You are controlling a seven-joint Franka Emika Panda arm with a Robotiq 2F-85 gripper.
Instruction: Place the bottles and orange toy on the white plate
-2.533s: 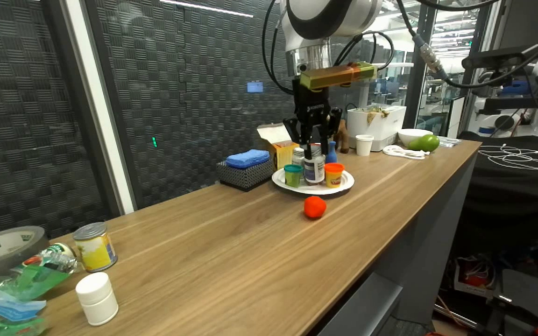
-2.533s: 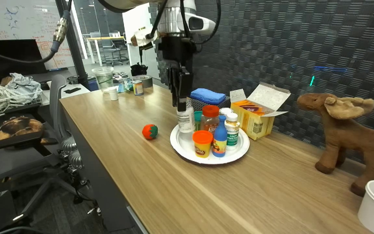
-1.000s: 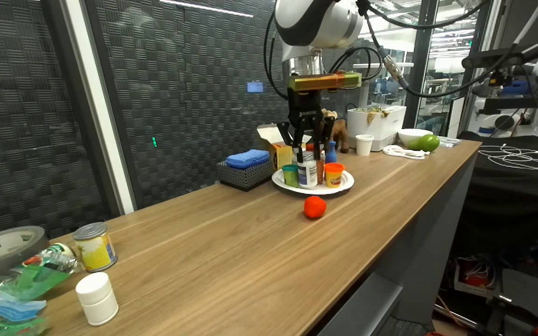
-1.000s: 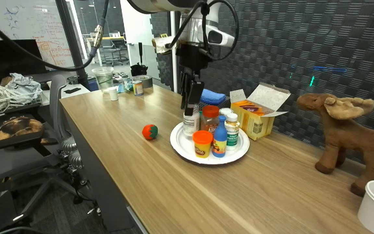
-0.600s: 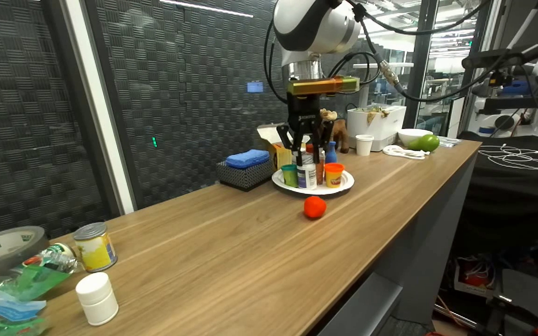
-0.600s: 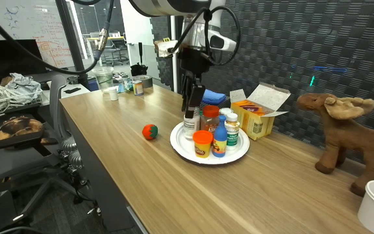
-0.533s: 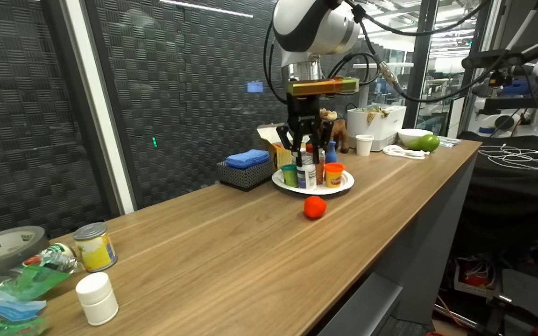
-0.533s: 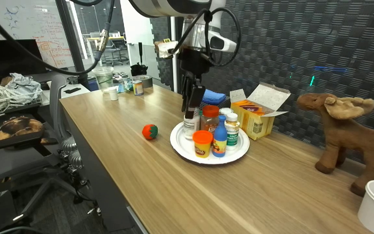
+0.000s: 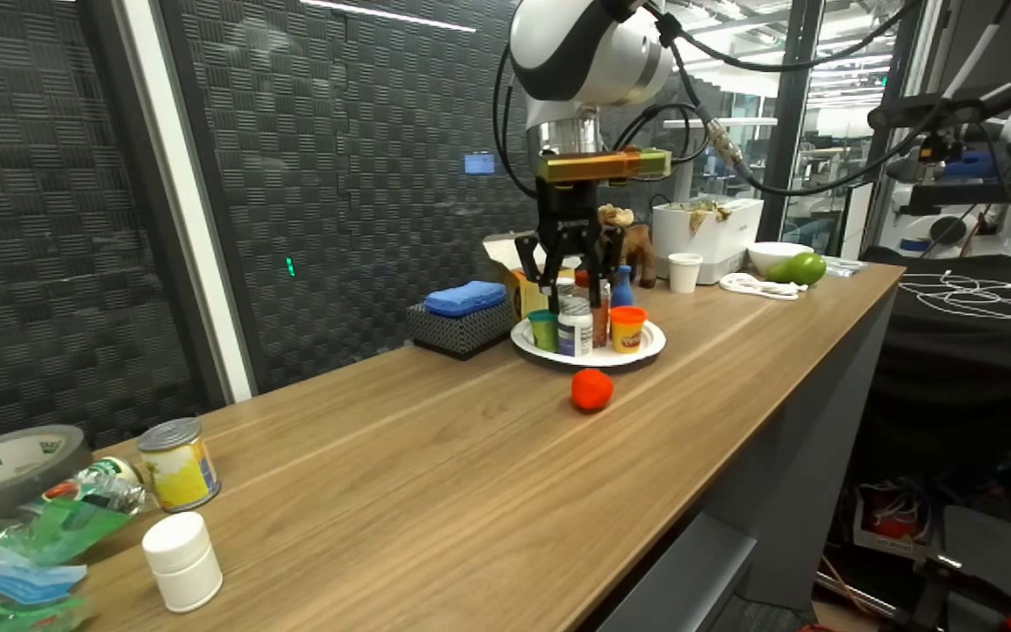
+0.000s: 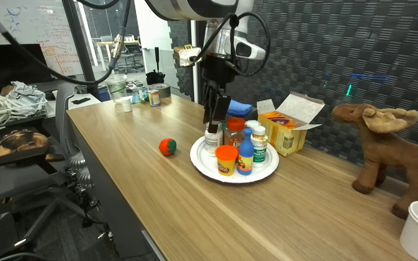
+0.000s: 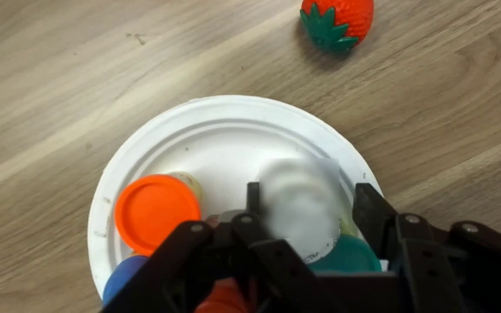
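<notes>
Our end effector (image 11: 307, 194): unclenched, fingers (image 11: 369, 206) apart around a white bottle (image 9: 576, 331). Toy strawberry (image 10: 167, 147): left of both in an exterior view, on table (image 10: 158, 177), off plate (image 10: 200, 159).

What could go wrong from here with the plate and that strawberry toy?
The pincer stands open around the top of the white bottle; lifting unevenly could tip it. The teal-lidded tub is close by and might get nudged. The strawberry toy lies off the white plate and is rounded; it may roll when grasped.
</notes>
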